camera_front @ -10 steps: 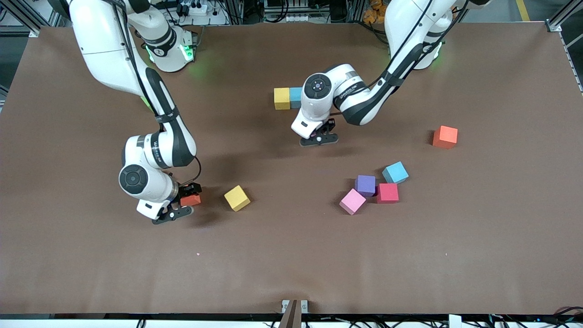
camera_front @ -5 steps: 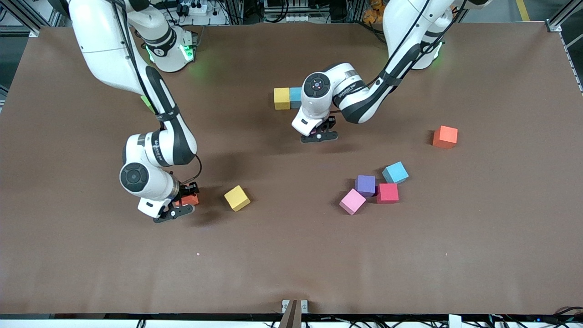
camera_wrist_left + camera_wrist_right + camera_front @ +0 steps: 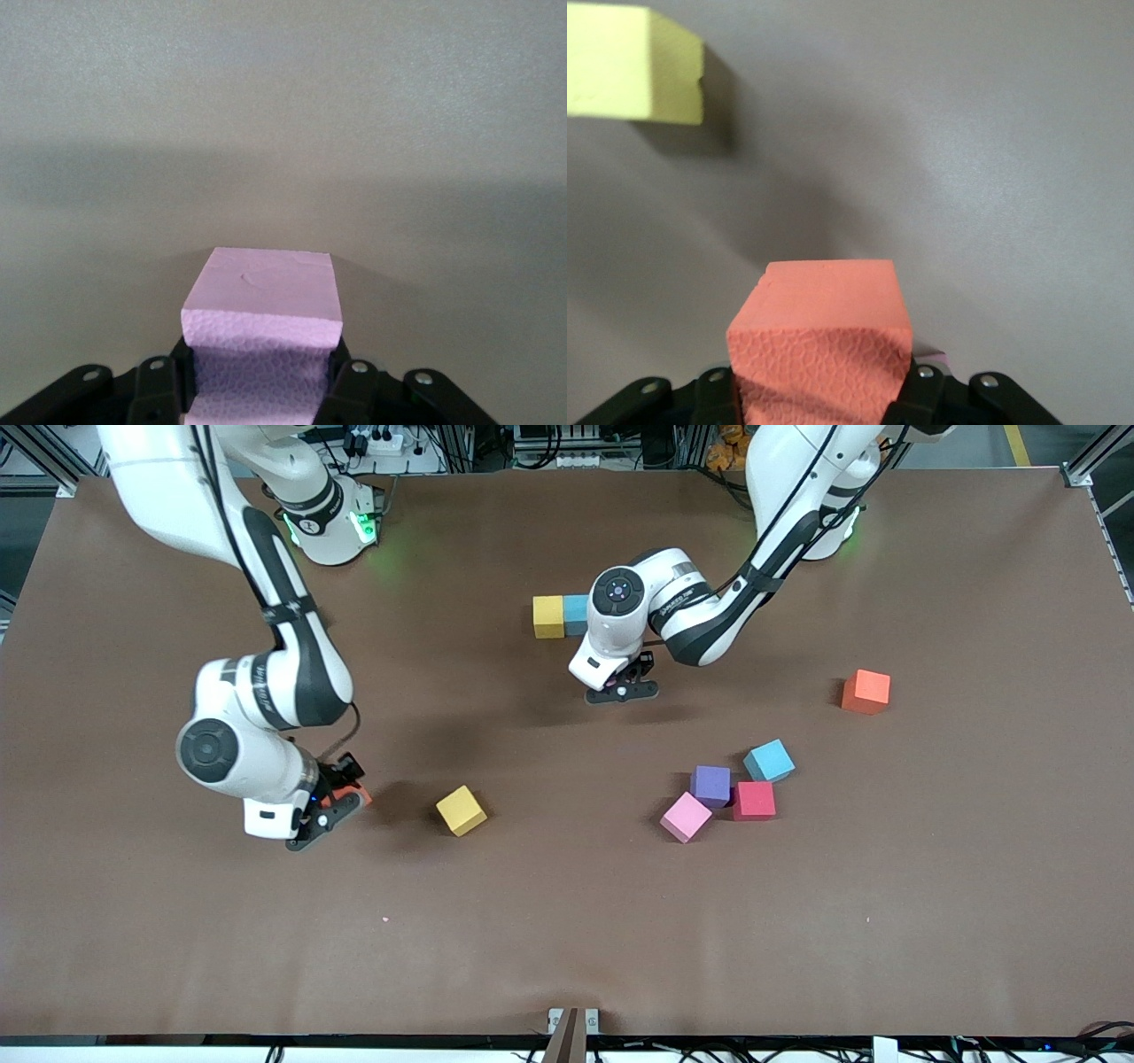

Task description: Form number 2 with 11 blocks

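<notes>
Wrist views: right tool point(image 3: 824, 398) clamps red-orange block point(image 3: 819, 341); left tool point(image 3: 261, 398) clamps, apparently, pink block point(image 3: 263, 328).

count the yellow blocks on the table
2: one yellow block beside a blue block by the left arm; another loose near the right gripper. Arms may hide more.

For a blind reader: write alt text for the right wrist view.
The right gripper is shut on an orange-red foam cube, held above the brown table. A yellow cube lies on the table nearby.
</notes>
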Robot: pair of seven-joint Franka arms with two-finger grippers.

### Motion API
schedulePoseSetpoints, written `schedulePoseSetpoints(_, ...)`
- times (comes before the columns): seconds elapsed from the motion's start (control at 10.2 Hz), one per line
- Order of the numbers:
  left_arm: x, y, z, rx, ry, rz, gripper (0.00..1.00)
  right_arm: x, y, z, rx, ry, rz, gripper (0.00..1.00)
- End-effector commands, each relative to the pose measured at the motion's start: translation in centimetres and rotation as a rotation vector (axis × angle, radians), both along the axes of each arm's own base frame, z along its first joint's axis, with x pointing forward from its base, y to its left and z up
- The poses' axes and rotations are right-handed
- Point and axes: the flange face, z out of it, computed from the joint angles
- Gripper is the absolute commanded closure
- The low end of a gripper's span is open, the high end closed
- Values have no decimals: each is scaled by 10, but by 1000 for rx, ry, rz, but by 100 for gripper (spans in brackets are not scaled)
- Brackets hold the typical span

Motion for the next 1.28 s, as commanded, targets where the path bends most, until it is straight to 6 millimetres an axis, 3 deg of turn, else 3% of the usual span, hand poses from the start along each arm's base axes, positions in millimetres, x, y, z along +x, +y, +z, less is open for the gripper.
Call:
schedulePoseSetpoints(0.0, -9, 2, 5, -1, -19, -32, 64, -14, 5, 13, 42, 18, 151, 78)
schedulePoseSetpoints(0.49, -18, 9, 4, 15, -19, -42, 64, -28, 40, 15, 83, 29, 529, 74)
schedulePoseSetpoints(0.89, -20, 9, 2, 12, -18, -43, 64, -46, 86, 9, 82, 35, 620, 71)
schedulePoseSetpoints(1.18, -24, 4, 0, 2, -18, -36, 55, -48, 91, 9, 82, 36, 631, 70)
